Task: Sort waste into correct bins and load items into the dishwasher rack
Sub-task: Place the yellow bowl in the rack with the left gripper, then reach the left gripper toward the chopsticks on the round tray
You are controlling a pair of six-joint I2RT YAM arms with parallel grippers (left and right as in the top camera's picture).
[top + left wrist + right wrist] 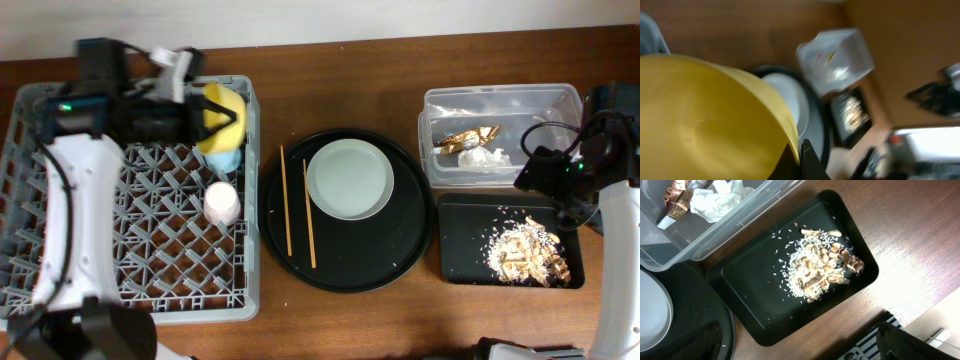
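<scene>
My left gripper (232,113) is shut on the rim of the yellow bowl (217,136), holding it tilted over the far right part of the grey dishwasher rack (150,235). The bowl (705,120) fills the left wrist view, with a finger (799,156) on each side of its rim. A light-blue cup (223,161) and a pink cup (222,203) sit in the rack. The pale plate (349,179) and two chopsticks (309,215) lie on the round black tray (400,255). My right gripper (800,347) is open and empty, above the shallow black tray.
The clear tub (500,100) holds the gold foil wrapper (470,136) and white tissue (483,157). The shallow black tray (465,250) in front of it holds food scraps (532,252), which also show in the right wrist view (822,267).
</scene>
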